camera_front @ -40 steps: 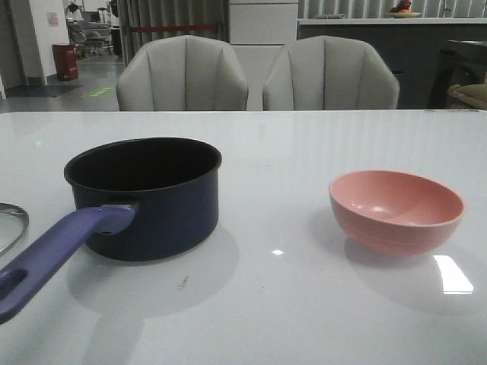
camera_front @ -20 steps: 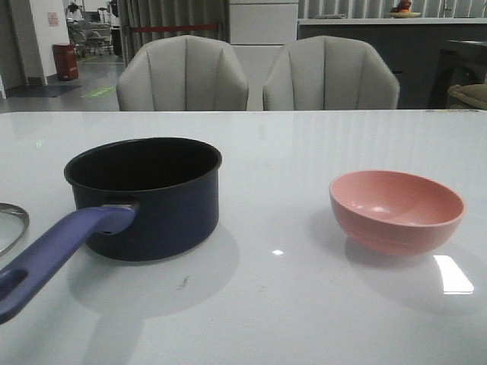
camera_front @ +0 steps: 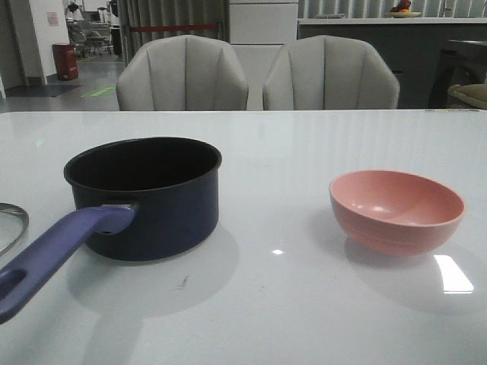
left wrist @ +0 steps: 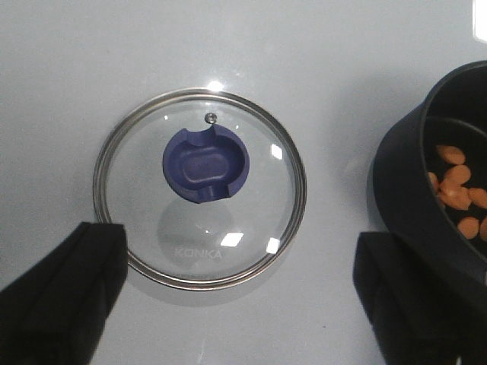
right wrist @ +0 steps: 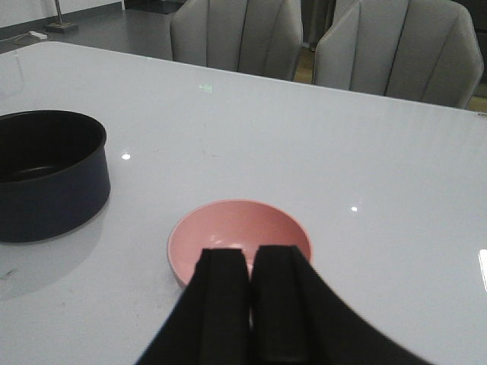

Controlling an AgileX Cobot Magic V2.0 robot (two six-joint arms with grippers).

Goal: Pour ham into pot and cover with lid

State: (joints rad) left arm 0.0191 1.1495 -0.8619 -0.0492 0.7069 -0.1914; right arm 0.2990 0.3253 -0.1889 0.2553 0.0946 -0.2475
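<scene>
The dark navy pot (camera_front: 144, 196) with its purple-blue handle (camera_front: 53, 255) stands at the table's left. In the left wrist view, several orange ham slices (left wrist: 456, 190) lie inside the pot (left wrist: 426, 198). The glass lid (left wrist: 199, 186) with blue knob (left wrist: 205, 163) lies flat on the table beside the pot; only its rim (camera_front: 11, 226) shows in the front view. My left gripper (left wrist: 240, 293) hangs open above the lid's near edge, holding nothing. My right gripper (right wrist: 251, 258) is shut and empty, held back from the near side of the pink bowl (right wrist: 240, 239).
The pink bowl (camera_front: 396, 211) sits empty at the table's right. Two grey chairs (camera_front: 183, 76) stand behind the table's far edge. The white table (camera_front: 289, 152) is glossy with light glints.
</scene>
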